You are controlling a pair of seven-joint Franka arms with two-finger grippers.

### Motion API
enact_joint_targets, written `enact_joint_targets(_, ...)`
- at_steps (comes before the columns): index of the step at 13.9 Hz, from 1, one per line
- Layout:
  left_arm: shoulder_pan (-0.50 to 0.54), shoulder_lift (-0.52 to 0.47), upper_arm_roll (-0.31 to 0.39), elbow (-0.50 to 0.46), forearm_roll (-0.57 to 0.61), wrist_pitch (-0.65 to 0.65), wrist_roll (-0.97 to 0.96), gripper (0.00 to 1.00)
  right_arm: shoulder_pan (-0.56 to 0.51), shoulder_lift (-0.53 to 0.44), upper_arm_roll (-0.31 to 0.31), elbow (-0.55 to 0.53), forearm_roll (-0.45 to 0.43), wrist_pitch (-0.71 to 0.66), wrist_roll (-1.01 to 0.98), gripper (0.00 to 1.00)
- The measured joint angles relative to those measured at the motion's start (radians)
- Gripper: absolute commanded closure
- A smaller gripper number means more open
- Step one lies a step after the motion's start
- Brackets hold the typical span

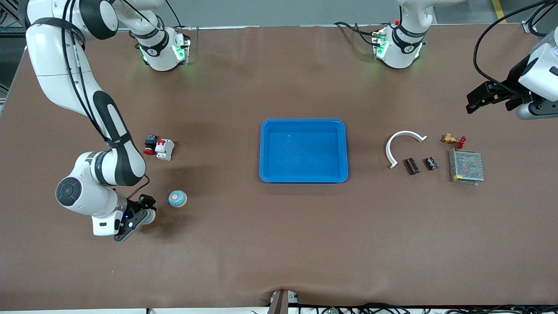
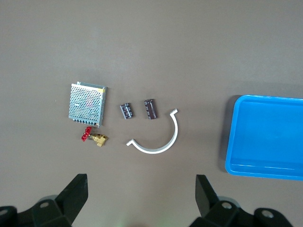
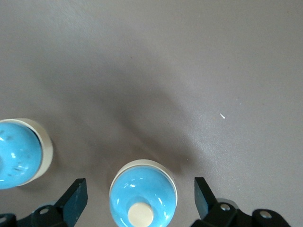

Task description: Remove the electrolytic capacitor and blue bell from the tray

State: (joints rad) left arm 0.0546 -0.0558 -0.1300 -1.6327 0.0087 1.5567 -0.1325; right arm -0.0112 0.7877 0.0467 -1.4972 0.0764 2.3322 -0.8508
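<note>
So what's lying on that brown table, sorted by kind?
Bright blue plastic tray: 1
Round blue bells: 2
Dark cylindrical capacitors: 2
White curved plastic strip: 1
Grey metal mesh box: 1
Brass valve: 1
Red-and-white switch parts: 2
Total: 10

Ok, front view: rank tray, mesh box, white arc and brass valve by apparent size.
1. Tray
2. Mesh box and white arc: too alike to rank
3. Brass valve

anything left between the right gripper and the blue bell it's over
Nothing visible does. The right gripper stands open with the blue bell between its fingers, apart from both, on bare table. A second blue bell sits beside it, outside the fingers.
</note>
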Motion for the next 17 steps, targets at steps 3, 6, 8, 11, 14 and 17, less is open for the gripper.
enact_joint_targets(3,0.000,0.000,0.000,0.000,0.000,0.000,0.000,0.00,0.006,-0.002,0.005,0.063,0.008,-0.092,0.042,0.00)
enact_joint_targets(6,0.000,0.000,0.000,0.000,0.000,0.000,0.000,0.00,0.016,-0.013,0.008,0.137,0.009,-0.218,0.115,0.00)
enact_joint_targets(8,0.000,0.000,0.000,0.000,0.000,0.000,0.000,0.00,0.031,-0.028,0.008,0.191,0.008,-0.335,0.187,0.00)
enact_joint_targets(11,-0.001,0.000,0.000,-0.001,0.000,0.000,0.000,0.00,0.055,-0.067,0.007,0.283,0.004,-0.519,0.303,0.00)
enact_joint_targets(14,-0.001,0.000,0.000,-0.001,0.000,0.000,0.000,0.00,0.066,-0.135,0.007,0.338,-0.002,-0.660,0.410,0.00)
enact_joint_targets(17,-0.001,0.000,-0.001,-0.001,0.000,0.000,0.000,0.00,0.074,-0.246,0.007,0.355,-0.026,-0.784,0.533,0.00)
